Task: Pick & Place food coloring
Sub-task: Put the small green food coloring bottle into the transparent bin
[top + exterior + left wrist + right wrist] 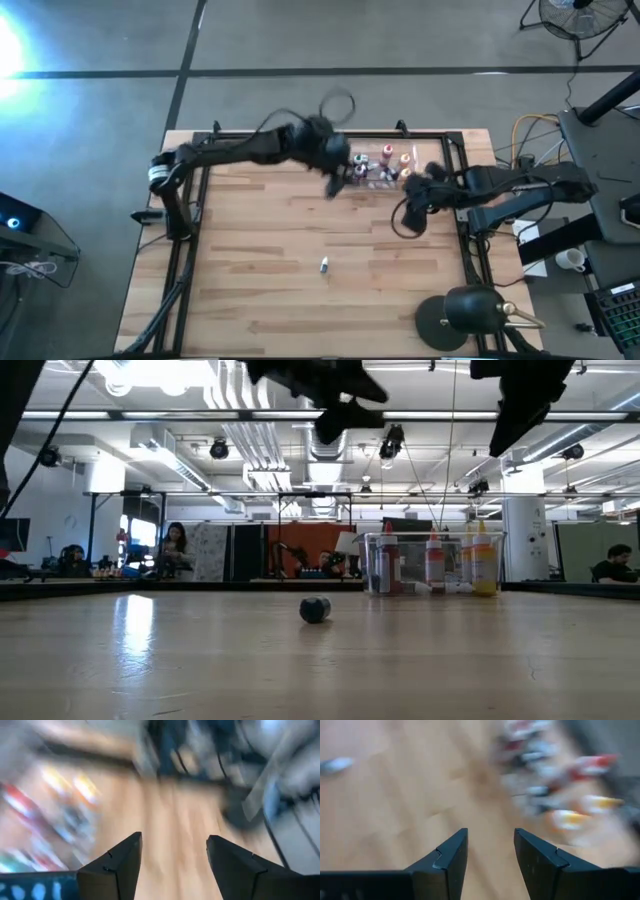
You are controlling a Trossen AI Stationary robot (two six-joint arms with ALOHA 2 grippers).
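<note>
Several food coloring bottles (385, 165) with red, orange and whitish bodies stand in a clear plastic box (432, 563) at the table's far edge, right of centre. One small bottle (324, 265) lies on its side on the bare wood nearer the front (314, 609). My left gripper (333, 188) hangs open in the air just left of the box, with nothing between its fingers (172, 837). My right gripper (408, 222) hovers open in front of the box, also with nothing between its fingers (490, 831); the lone bottle (335, 765) shows far off in its wrist view.
A black desk lamp (470, 315) stands at the table's near right corner. A black frame rail (300, 135) runs along the far edge behind the box. Cables and a white mug (570, 260) lie off the table's right side. Bare wood spreads across the left and near parts.
</note>
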